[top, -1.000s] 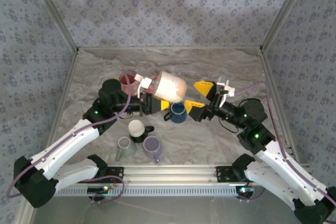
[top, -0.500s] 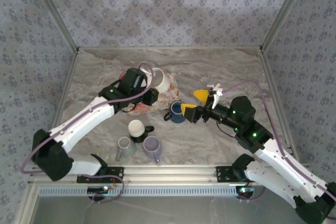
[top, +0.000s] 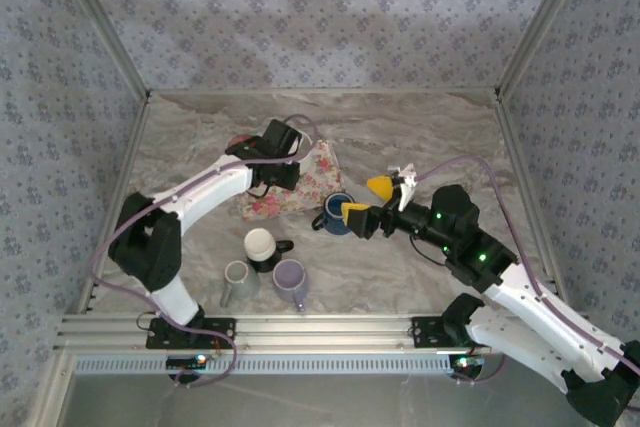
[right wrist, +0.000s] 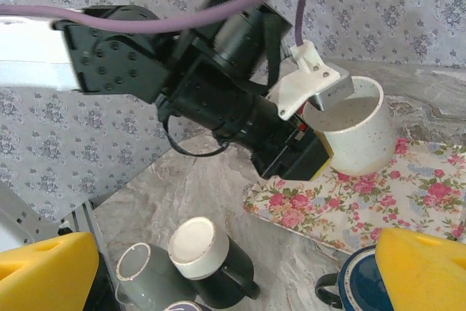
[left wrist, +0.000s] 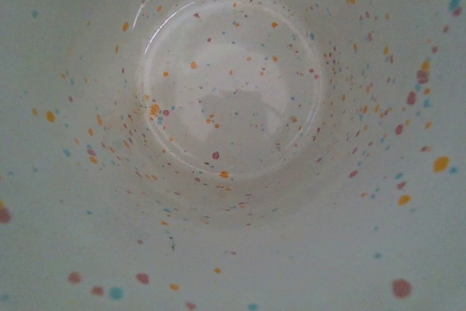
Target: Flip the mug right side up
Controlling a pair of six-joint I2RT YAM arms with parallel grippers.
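Looking from the right wrist, we saw the left hand (right wrist: 324,125) clamped narrowly at the side of the speckled mug (right wrist: 357,132), most likely on its handle. The mug stood upright with its opening facing up, over the far part of the floral cloth (right wrist: 364,202). We could not tell whether its base touched the cloth or hung just above it. The left wrist camera looked straight down into the mug's cream interior (left wrist: 233,107), dotted with orange, red and blue flecks.

The right hand (top: 366,199) was spread wide and held nothing. Its yellow fingers were well above the level of the blue mug (top: 335,215), which rested on the marbled counter (top: 420,137) at the cloth's near right corner.

Nearer the arm bases we saw three more mugs grouped close together: a black mug (top: 262,247) with a white top, a grey mug (top: 238,282) and a lavender mug (top: 290,277). All three stood well apart from the speckled mug.
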